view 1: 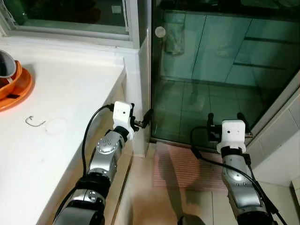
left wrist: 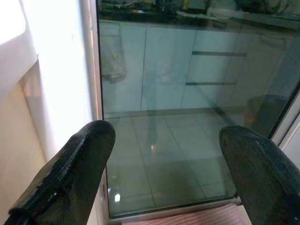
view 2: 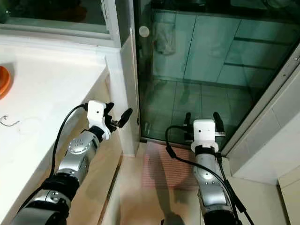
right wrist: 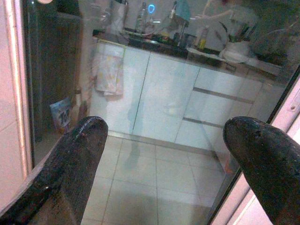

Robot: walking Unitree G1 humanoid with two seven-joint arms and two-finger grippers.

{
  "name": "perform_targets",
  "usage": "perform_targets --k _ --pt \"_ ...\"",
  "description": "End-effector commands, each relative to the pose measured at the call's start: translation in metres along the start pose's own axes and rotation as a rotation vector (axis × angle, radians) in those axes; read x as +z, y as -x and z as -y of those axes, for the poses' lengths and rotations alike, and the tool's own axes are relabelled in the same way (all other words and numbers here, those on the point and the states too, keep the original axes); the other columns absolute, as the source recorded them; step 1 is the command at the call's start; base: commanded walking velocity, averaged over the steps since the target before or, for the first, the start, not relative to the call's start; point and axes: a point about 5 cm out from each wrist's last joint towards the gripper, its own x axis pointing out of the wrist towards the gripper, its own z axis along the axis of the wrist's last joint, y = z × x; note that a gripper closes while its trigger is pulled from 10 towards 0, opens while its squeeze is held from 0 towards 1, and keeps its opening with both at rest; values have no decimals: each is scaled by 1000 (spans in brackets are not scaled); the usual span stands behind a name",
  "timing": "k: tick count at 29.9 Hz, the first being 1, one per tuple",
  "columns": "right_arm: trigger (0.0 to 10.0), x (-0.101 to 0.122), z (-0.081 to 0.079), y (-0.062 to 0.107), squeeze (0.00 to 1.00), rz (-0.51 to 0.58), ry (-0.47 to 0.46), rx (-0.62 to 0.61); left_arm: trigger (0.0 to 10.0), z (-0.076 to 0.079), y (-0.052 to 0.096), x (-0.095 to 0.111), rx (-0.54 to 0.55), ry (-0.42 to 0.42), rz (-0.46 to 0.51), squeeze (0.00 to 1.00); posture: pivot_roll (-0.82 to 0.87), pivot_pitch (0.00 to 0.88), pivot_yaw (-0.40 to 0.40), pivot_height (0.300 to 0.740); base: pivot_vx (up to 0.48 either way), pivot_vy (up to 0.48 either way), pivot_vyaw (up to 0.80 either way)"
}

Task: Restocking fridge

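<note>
Glass door [view 1: 220,70] straight ahead, kitchen cabinets [right wrist: 164,98] behind it (no fridge visible). Left hand [view 1: 143,119] spread, beside white surface [view 1: 56,117]. Right hand [view 1: 226,118] spread, low before door, above pink mat [view 1: 180,166]. Orange bowl [view 1: 16,86] on surface.

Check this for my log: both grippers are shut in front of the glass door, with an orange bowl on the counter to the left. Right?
Not quite: both wrist views show the left gripper and right gripper open. They do face the glass door, and the orange bowl sits on the counter.
</note>
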Motion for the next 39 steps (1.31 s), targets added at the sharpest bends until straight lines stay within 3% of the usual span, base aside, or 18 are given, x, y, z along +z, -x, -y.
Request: perform_targets --k 1,2,3,5,6,7,12,15,23,26,32,34,36,37,39 --pt "10000 -2 -74 -20 0 -227 -296 374 10000 -15 15 -38 70 -229 -422 0 28 0 -15 740 0 0 0" --pt "10000 -1 -73 -22 0 -219 -288 378 10000 -15 11 -36 65 -233 -405 0 14 0 0 740 0 0 0" --pt "10000 1 -73 -24 0 -214 -274 374 10000 -14 7 -30 62 -181 -354 0 11 0 6 740 0 0 0" --pt "10000 4 -72 -25 0 -195 -277 363 10000 -13 0 -12 79 3 -176 0 16 0 10 740 0 0 0" --pt "10000 5 -73 -24 0 -191 -287 364 10000 -13 -2 -5 89 40 -98 0 19 0 9 740 0 0 0" --pt "10000 5 -73 -23 0 -188 -289 367 10000 -13 -2 -3 85 36 -79 0 25 0 6 740 0 0 0" --pt "10000 3 -75 -20 0 -192 -286 372 10000 -12 0 -7 45 22 -119 0 31 0 2 740 0 0 0" --pt "10000 -4 -69 -20 0 -205 -282 329 10000 4 6 -15 -65 87 -114 0 27 0 -8 740 0 0 0" --pt "10000 -8 -58 -24 0 -222 -262 292 10000 2 0 -14 30 15 -105 0 5 0 -28 740 0 0 0" --pt "10000 -13 -55 -27 0 -237 -266 293 10000 3 -2 -12 3 59 -110 0 -2 0 -24 740 0 0 0" --pt "10000 -15 -50 -28 0 -240 -265 258 10000 9 -2 -9 -63 29 -89 0 -19 0 -2 740 0 0 0" --pt "10000 -13 -45 -29 0 -214 -246 218 10000 10 -4 -8 -67 8 -93 0 -22 0 2 740 0 0 0" --pt "10000 -8 -26 -29 0 -139 -121 84 10000 17 -4 -6 -133 2 -83 0 -25 0 6 740 0 0 0" --pt "10000 -8 -26 -29 0 -139 -121 84 10000 17 -4 -6 -133 2 -83 0 -25 0 6 740 0 0 0" --pt "10000 -5 -2 -22 0 -86 -86 -8 10000 28 -4 0 -204 -5 -47 0 -37 0 18 740 0 0 0"
